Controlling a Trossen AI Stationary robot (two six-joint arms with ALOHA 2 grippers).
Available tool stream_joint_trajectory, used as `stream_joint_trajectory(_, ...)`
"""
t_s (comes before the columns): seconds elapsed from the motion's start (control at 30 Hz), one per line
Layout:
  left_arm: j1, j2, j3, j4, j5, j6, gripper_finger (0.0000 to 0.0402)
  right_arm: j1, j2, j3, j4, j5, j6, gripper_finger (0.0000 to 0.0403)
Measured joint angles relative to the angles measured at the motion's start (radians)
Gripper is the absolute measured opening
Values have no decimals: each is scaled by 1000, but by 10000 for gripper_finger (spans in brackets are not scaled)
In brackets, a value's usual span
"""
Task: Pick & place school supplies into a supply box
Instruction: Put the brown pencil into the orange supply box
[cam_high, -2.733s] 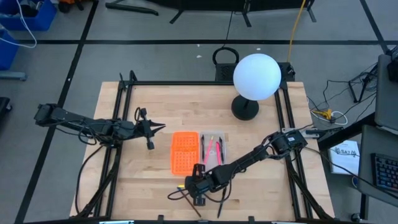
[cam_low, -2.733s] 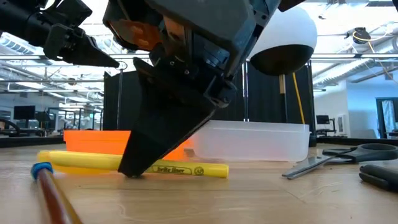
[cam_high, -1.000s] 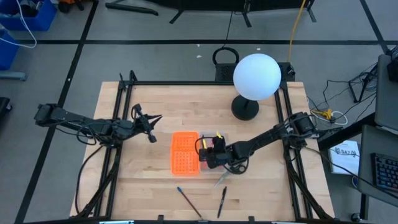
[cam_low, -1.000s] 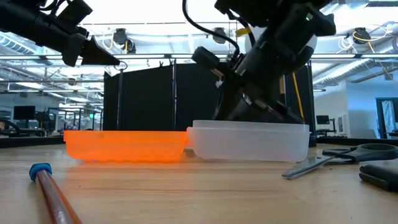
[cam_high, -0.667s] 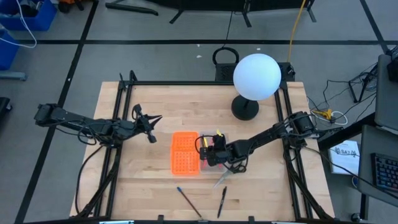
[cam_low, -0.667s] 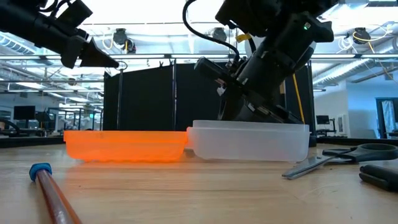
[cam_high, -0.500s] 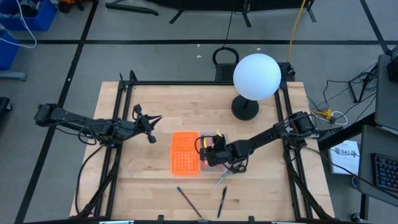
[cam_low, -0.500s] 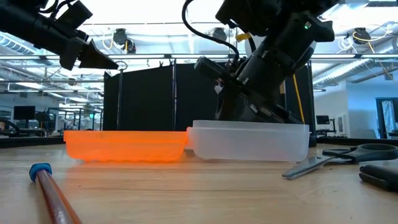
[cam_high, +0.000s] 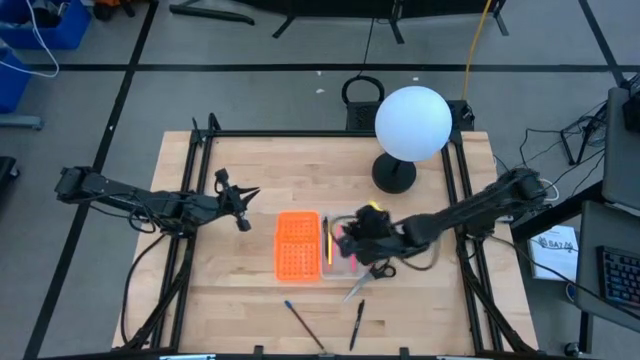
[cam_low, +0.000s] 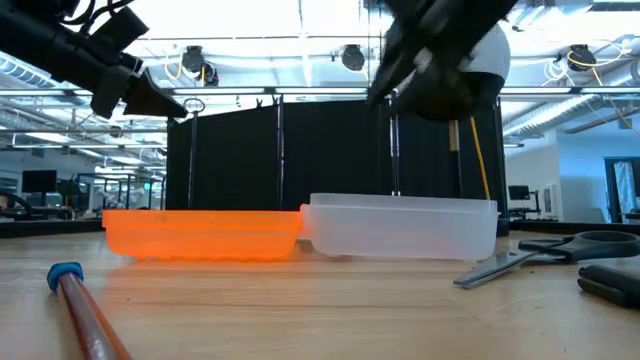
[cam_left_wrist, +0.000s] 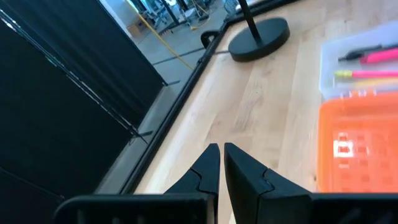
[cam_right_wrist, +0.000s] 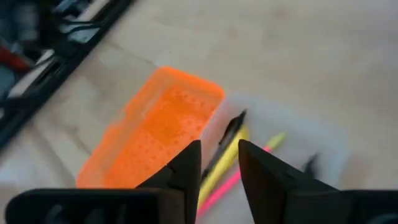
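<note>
The remaining school supplies lie on the worktop (cam_high: 250, 170) in front of the supply box (cam_high: 343, 218): the scissors (cam_high: 368, 277), a dark pen (cam_high: 357, 324) and a blue-capped pencil (cam_high: 303, 325). All three look light and rigid. The pens are thin and round, so they may roll or slip; a grip across the middle of the shaft is advisable. The scissors are judged best taken at the blades near the pivot, since the looped handles give a less certain hold.

The clear tray of the supply box holds a yellow pen (cam_high: 330, 244), a pink pen (cam_right_wrist: 233, 180) and a dark pen alongside them, all lying lengthwise. The joined orange perforated lid (cam_high: 297, 245) lies open beside the tray and appears to hold nothing.

The right tool (cam_right_wrist: 219, 163) hangs above the tray with its fingers apart and nothing between them. The left tool (cam_left_wrist: 221, 163) waits well apart, over the left side of the worktop, with its fingers closed together on nothing.
</note>
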Motion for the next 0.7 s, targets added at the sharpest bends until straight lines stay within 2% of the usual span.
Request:
stream_joint_trajectory(0.1, 0, 0, 0, -21, 5, -14, 31, 52, -110, 0, -161, 109, -128, 87)
stream_joint_trajectory(0.2, 0, 0, 0, -22, 28, -12, 31, 91, -224, -52, -324, 224, -86, 69)
stream_joint_trajectory(0.3, -1, 0, 0, -17, 76, 22, 31, 99, -348, -166, -335, 261, -78, 32)
stream_joint_trajectory(0.37, -1, 0, 0, -5, 112, 25, 31, 99, -425, -259, -270, 246, -186, 9)
stream_joint_trajectory(0.5, -1, 0, 0, 30, 175, 36, 30, 99, -567, -434, -50, 158, -476, 11)
stream_joint_trajectory(0.6, -1, 0, 0, 50, 220, 53, 30, 95, -663, -561, 204, 148, -751, 3)
stream_joint_trajectory(0.7, -2, 0, 0, 56, 234, 58, 30, 81, -782, -687, 468, 32, -1020, 2)
